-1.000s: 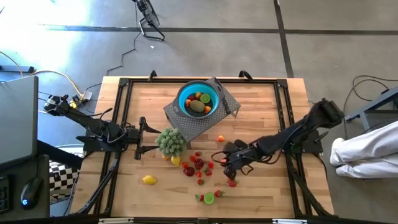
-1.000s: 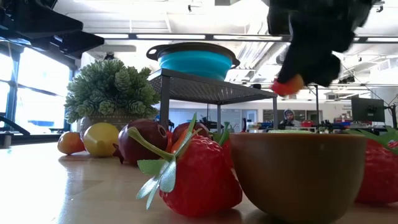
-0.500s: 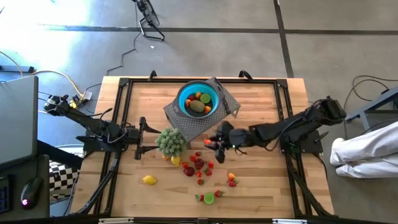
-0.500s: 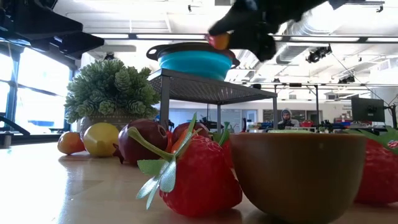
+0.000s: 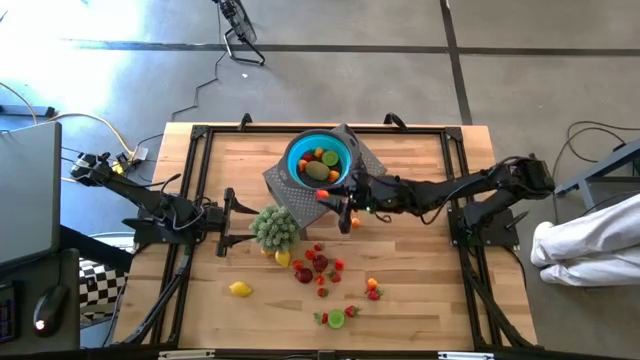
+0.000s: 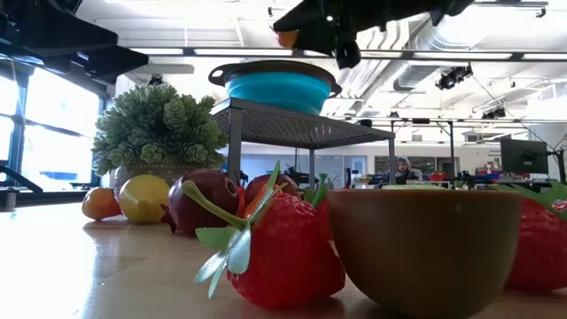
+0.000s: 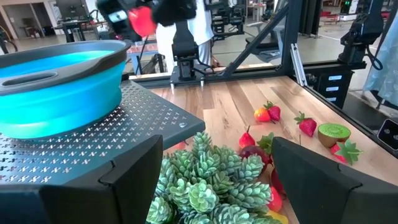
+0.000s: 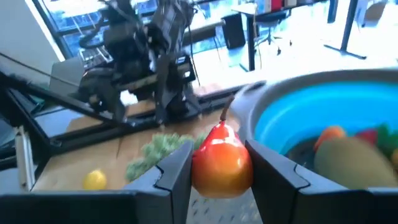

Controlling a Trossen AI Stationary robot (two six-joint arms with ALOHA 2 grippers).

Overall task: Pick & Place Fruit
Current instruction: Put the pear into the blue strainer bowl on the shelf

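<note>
Beside the blue bowl [image 5: 319,160], right fingers [image 8: 283,169] pinch a red-orange pear [image 8: 221,160]; left fingers [image 7: 134,171] wide; no writing readable.

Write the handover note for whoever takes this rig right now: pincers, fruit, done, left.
Right pincer: shut on a red-orange pear, held beside the rim of the blue bowl on the metal rack.
Left pincer: open, empty, parked to the left of the plant.
Done: several fruit lie in the bowl.
Left: drop the pear in, then clear the lemon, strawberries, halved kiwi and other pieces off the table.
</note>
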